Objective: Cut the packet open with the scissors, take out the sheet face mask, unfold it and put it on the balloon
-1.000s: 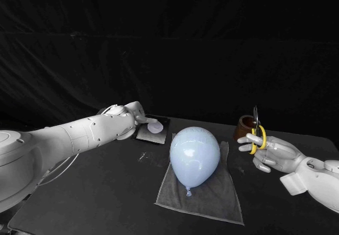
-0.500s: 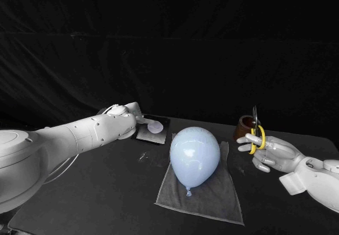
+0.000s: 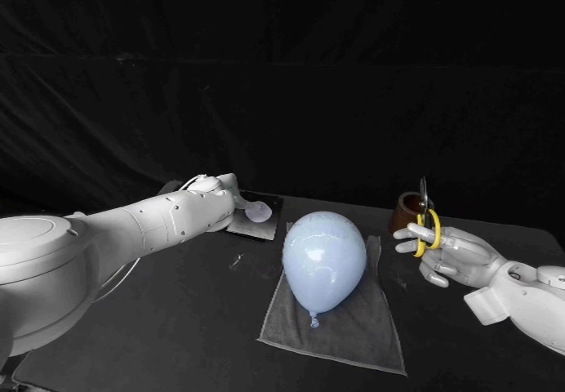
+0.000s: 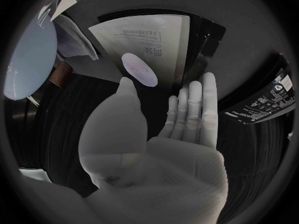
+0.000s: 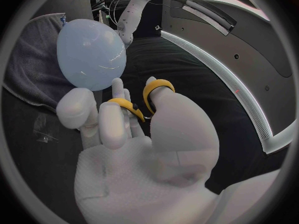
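Holds the scissors (image 3: 426, 204) upright in the right hand (image 3: 461, 255) at the worktop's (image 3: 176, 314) right side, blades up, yellow loops round the fingers (image 3: 408, 233), just in front of a brown cup (image 3: 407, 216). Reaches with the left hand (image 3: 221, 196) over the dark packet (image 3: 252, 228) at the back left; touching or not, hard to tell. In the middle, lengthwise on a grey cloth (image 3: 353, 335) — a pale blue balloon (image 3: 324, 257), knot toward the near edge. Left of the cloth, a small clear scrap (image 3: 239, 261).
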You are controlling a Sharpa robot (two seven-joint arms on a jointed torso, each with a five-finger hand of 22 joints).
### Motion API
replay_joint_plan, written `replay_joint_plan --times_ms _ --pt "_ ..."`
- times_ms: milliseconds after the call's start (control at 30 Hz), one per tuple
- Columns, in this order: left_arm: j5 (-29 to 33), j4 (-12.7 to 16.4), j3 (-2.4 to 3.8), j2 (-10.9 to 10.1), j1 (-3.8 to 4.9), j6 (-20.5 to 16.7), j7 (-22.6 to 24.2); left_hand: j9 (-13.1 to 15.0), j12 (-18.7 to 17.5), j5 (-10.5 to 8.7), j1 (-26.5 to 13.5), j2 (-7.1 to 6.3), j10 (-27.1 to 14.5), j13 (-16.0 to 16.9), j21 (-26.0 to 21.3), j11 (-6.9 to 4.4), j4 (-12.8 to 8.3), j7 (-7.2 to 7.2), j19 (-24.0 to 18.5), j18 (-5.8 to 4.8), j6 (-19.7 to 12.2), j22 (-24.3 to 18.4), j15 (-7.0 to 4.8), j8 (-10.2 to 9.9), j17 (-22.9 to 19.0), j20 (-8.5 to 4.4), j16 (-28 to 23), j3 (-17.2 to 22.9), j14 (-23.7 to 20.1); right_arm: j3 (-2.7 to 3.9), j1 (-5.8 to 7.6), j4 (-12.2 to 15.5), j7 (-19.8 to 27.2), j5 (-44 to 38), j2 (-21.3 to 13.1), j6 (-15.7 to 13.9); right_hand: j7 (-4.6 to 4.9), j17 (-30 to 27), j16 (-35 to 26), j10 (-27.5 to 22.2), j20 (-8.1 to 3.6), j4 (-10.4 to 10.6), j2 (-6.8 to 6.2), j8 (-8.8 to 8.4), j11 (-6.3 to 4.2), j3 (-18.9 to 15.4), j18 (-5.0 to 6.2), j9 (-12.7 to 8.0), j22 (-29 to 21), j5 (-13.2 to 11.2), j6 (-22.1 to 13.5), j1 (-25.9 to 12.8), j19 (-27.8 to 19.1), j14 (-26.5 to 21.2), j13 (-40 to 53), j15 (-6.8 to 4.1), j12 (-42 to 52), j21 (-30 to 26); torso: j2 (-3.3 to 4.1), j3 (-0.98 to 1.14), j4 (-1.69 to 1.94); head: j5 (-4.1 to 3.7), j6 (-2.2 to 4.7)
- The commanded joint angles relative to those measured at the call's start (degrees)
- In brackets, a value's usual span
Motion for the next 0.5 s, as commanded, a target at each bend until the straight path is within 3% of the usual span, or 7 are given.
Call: replay_joint_plan --times_ms 33,367,500 --pt "-0.91 -0.51 -0.07 0.78 -0.09 2.18 -0.13 -0.10 0.28 0.08 0.30 -0.23 -0.33 -0.06 -0.02 -0.01 -0.06 4.74 -0.60 0.74 -0.28 0.06 -0.09 0.48 -0.11 0.00 0.24 -0.09 -0.39 0.09 0.02 0.14 0.38 -0.40 -0.01 0.25 -0.07 0.05 0.10 0.28 -0.06 -0.01 0.31 0.19 -0.05 -0.21 0.34 0.07 0.05 -0.24 0.32 0.26 0.29 0.33 0.04 0.02 0.38 0.26 0.08 -0.08 0.01 -0.29 -0.17" --pt "-0.86 -2.18 -0.21 1.76 -0.24 3.49 -0.19 -0.16 1.44 0.01 1.75 1.01 -0.08 0.00 0.62 -0.24 -0.11 4.50 -0.47 0.99 0.28 0.41 -0.30 2.13 -0.28 0.04 1.43 0.91 -0.04 0.15 0.03 0.30 0.37 -0.40 -0.07 0.25 -0.09 0.09 0.13 0.35 -0.07 0.03 0.40 0.20 -0.07 -0.23 0.33 0.07 0.13 -0.24 0.37 0.27 0.32 0.35 0.05 0.00 0.40 0.34 0.07 -0.06 0.04 -0.45 -0.46" --pt "-0.77 -2.48 -0.22 1.87 -0.25 4.16 -0.12 -0.22 2.19 -0.05 3.89 2.19 0.14 -0.06 1.11 -0.56 -0.18 4.11 -0.43 1.09 1.11 0.69 -0.56 3.61 -0.46 -0.07 2.26 1.81 0.16 0.16 0.03 0.34 0.39 -0.40 -0.10 0.31 -0.09 0.09 0.13 0.35 -0.07 0.03 0.40 0.20 -0.07 -0.23 0.33 0.07 0.13 -0.24 0.37 0.27 0.32 0.35 0.05 0.00 0.40 0.34 0.06 -0.08 0.01 -0.54 -0.52"
